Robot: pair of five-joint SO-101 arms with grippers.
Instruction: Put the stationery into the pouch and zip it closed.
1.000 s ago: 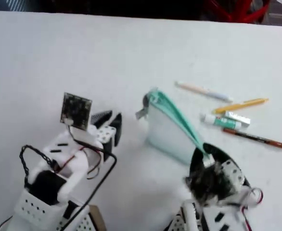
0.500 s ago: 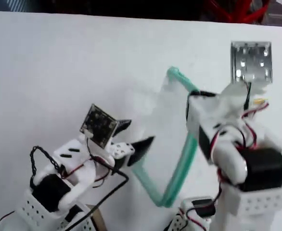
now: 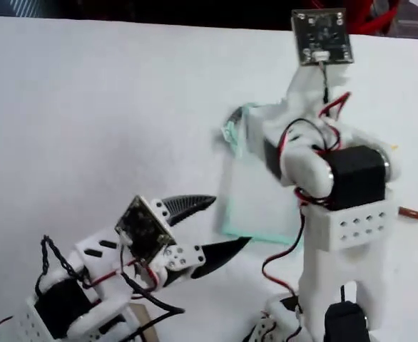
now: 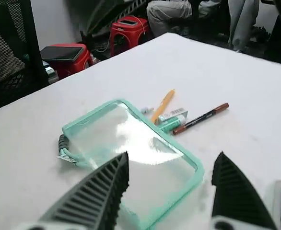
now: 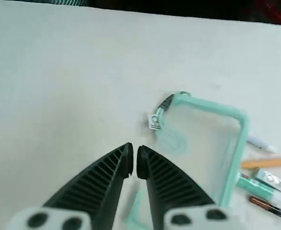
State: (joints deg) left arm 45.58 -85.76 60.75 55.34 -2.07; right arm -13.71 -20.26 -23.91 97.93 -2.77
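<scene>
Table (image 3: 88, 85): the pouch (image 3: 252, 206) now lies flat on it, wide face up, near the middle. 1 s ago it stood on edge; 0.5 s ago it was swung up in the air. So it has just been laid down.

Right arm (image 3: 337, 178): was low at the near edge, now raised and standing tall over the pouch's right part. Right gripper (image 5: 134, 155) is clenched on nothing, jaws all but touching. It hangs over bare table just beside the pouch corner. It has let the pouch go.

Left arm (image 3: 88, 285): swung in toward the pouch. Left gripper (image 3: 230, 221) is spread wide and empty, tips near the pouch's near-left edge. No contact that I can make out. 1 s ago it was narrower and well apart from the pouch.

Pouch detail: clear body, teal border. Can't tell whether the zip is open.

Stationery, all on the table just beside the pouch's right-hand edge, none inside:
- yellow pen (image 4: 163, 104)
- brown pen (image 4: 200, 118)
- white pen (image 5: 260, 142)
- small tube (image 4: 173, 117)

Zip pull (image 5: 155, 120): dark tab with a tag, at the pouch's far-left corner.

My read: packing hasn't started. The flat pouch looks like a setup for opening it or holding the mouth, then the first pick. Risk: the flat pouch may slide when a single gripper tugs the zip.
</scene>
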